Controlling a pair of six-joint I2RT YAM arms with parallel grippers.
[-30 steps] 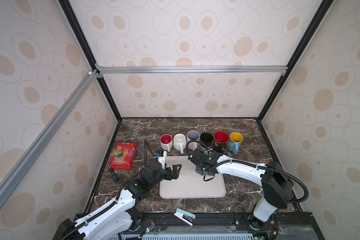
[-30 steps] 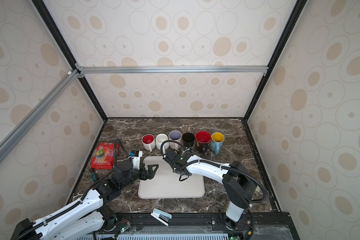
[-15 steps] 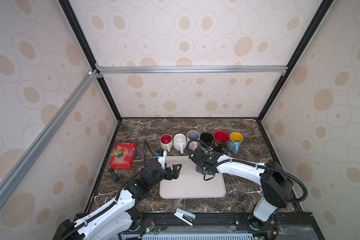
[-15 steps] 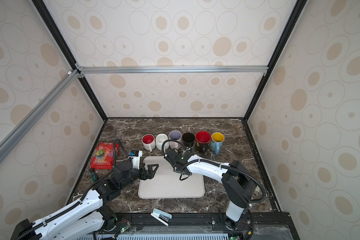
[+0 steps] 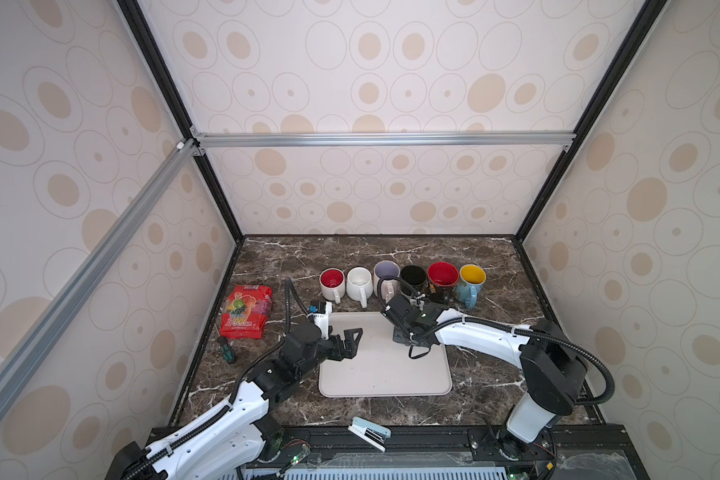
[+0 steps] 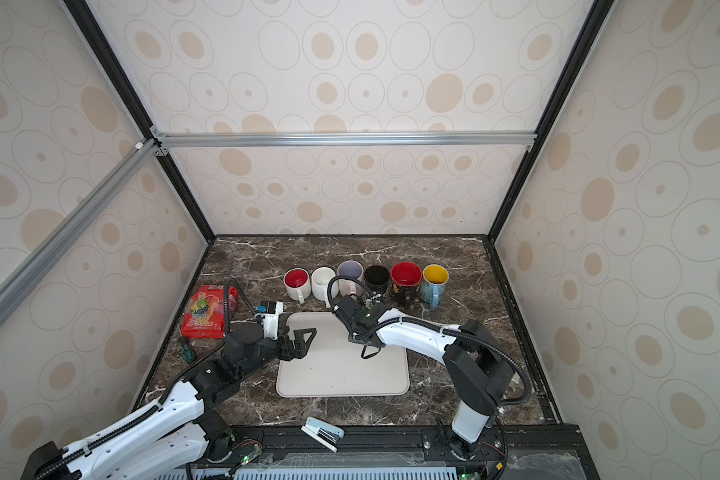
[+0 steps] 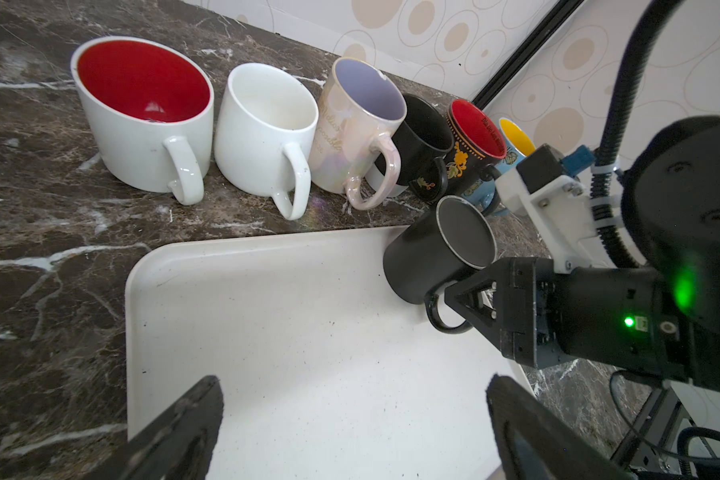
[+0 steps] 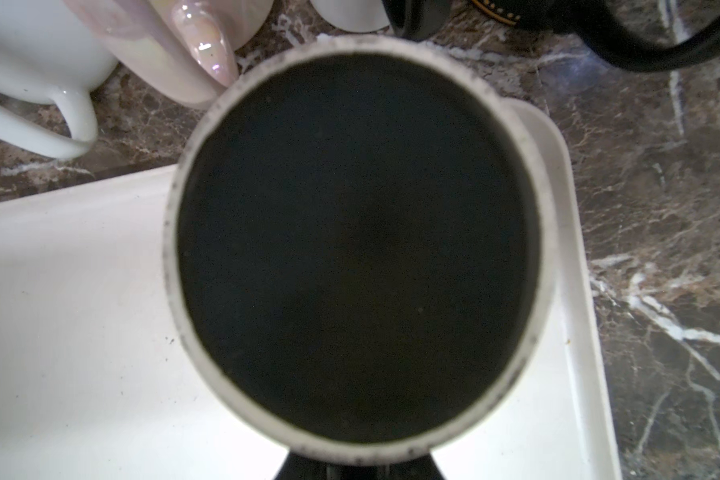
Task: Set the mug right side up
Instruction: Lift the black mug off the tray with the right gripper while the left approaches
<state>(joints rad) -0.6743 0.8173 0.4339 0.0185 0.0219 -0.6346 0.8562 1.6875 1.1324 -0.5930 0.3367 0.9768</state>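
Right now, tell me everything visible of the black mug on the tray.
The black mug is matte black, ceramic by its look, with a thin loop handle. It stands upside down on the white tray, near its far right corner: the flat dark base, ringed by a pale unglazed foot, faces up. The right gripper is shut on the handle.

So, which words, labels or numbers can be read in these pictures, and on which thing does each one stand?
"OOL": large letters on the red snack bag; the rest is blurred.
Gold script on the pearly mug: too blurred to read.
Small print on the rim of the black mug with red inside: too small to read.
I see no other text.
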